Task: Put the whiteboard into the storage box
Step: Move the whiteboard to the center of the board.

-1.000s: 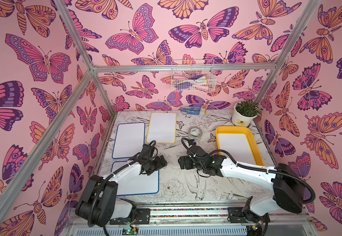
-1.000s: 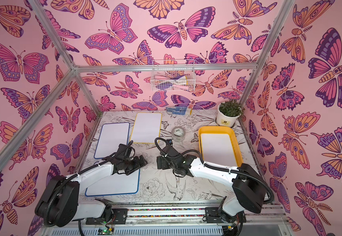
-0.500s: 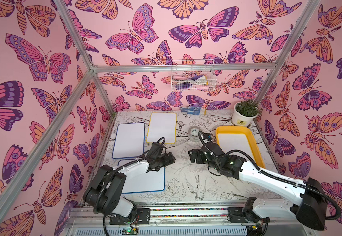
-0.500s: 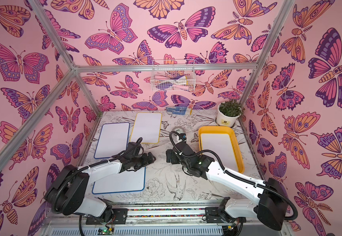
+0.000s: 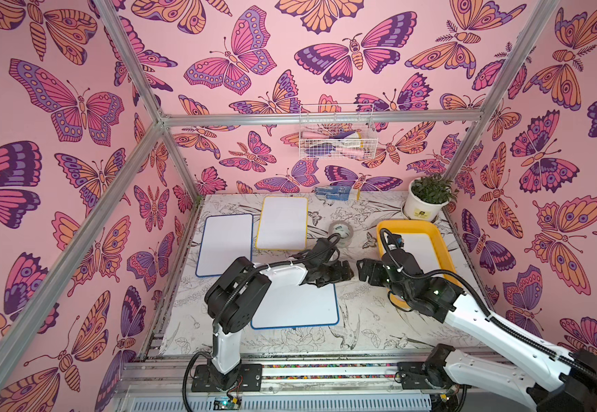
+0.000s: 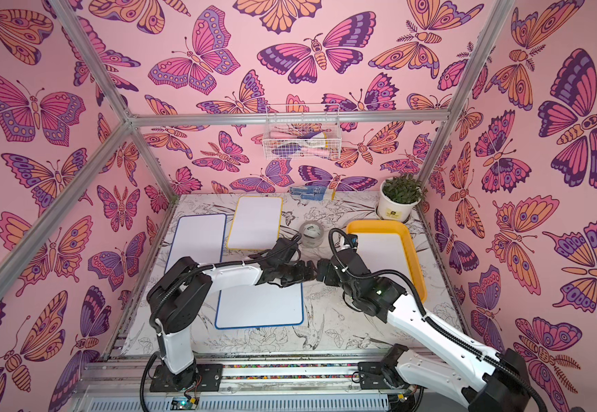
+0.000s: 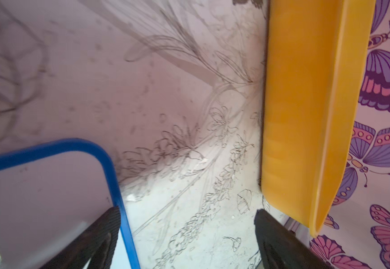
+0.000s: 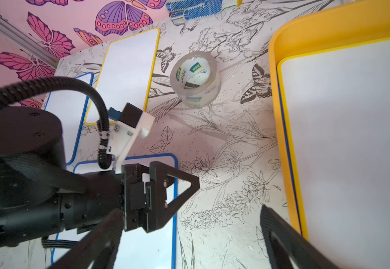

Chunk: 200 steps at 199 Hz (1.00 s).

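A blue-framed whiteboard (image 5: 297, 306) lies flat at the front centre of the table. My left gripper (image 5: 347, 274) hovers open over its far right corner; in the left wrist view one finger (image 7: 105, 233) overlaps the blue frame (image 7: 112, 167). My right gripper (image 5: 362, 271) faces it tip to tip, open and empty, beside the storage box (image 5: 382, 228), a yellow tray at the right. Inside the box lies a yellow-framed whiteboard (image 8: 352, 139). Two more whiteboards lie at the back left, one blue-framed (image 5: 225, 244) and one yellow-framed (image 5: 282, 223).
A clear tape roll (image 5: 340, 232) stands between the yellow-framed board and the box. A potted plant (image 5: 427, 199) sits at the back right, a blue glove (image 5: 334, 192) at the back wall, and a white wire basket (image 5: 336, 137) hangs above.
Both arms have swung to the right, the left gripper tip following the right one. The front blue-framed whiteboard has slid right toward the box. Both grippers have stayed open.
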### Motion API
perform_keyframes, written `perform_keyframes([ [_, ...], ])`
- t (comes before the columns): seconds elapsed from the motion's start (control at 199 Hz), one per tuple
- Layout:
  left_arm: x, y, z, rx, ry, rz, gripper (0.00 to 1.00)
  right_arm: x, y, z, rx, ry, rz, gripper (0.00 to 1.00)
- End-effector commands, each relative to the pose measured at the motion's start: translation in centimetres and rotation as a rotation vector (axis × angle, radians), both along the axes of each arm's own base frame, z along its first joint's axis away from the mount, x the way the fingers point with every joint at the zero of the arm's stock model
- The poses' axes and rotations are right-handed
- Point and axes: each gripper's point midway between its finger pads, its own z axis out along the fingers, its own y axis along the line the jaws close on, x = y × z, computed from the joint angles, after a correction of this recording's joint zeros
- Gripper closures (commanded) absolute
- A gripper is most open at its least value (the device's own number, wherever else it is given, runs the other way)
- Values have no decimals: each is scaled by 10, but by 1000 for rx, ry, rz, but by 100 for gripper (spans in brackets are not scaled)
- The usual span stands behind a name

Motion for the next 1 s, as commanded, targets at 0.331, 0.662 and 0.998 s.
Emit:
perform_keyframes([
  [0.331,-22,124,20,115,9,115,5,7,30,-24,37,69,65,7],
  [0.662,-49,237,1,295,91,394,4,0,114,-82,15,182,185,7],
  [0.998,-56,295,1,369,82,583,3,-5,134,-142,-54,284,184,8],
])
